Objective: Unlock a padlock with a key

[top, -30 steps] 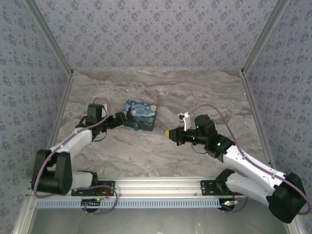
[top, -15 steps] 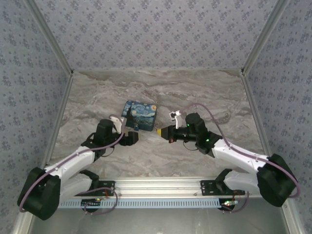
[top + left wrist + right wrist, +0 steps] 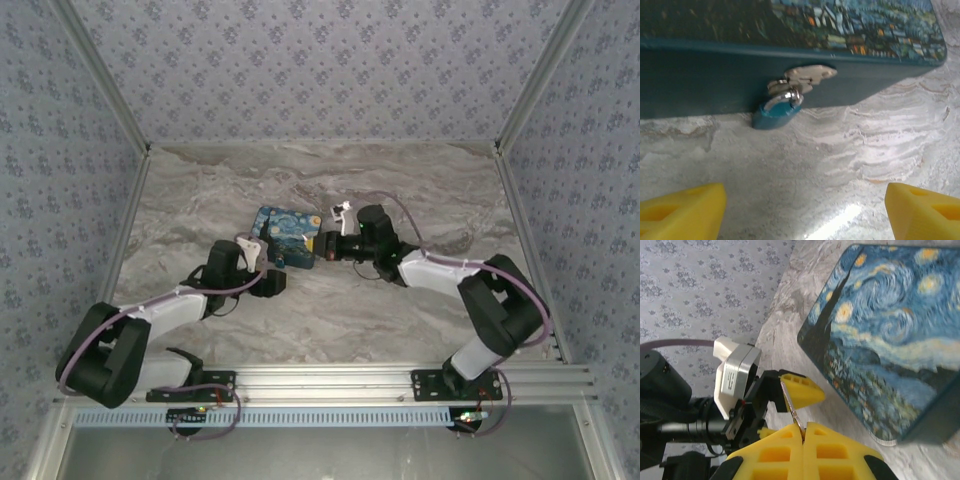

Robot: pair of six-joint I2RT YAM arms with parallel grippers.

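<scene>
The padlock (image 3: 777, 112) is hanging from a silvery hasp (image 3: 807, 77) on the dark side wall of the tin box (image 3: 715, 70). Its teal body is resting on the marble table (image 3: 840, 165), just above and slightly left of centre in the left wrist view. Its long axis is tilting, with the body at the lower left and the shackle at the upper right, running up into the hasp.

The left gripper (image 3: 805, 192) is facing it with its yellow fingers (image 3: 682, 212) spread wide at the bottom corners of that frame, and nothing is sitting between them. The padlock is lying straight ahead of the gap, apart from both fingers.

In the right wrist view the right gripper (image 3: 802, 432) is pressing its fingers together on a thin metal strip, seen edge-on and judged to be the key (image 3: 791, 407).

In the top view the right gripper (image 3: 322, 246) is sitting at the right end of the box, while the padlock (image 3: 281, 262) is on the box's lower edge, down and to the left of it. The left gripper is the nearer one, so it is likely meant to steady the lock. The key would then have to come round the box's lower-right corner and line up with the tilted body.
</scene>
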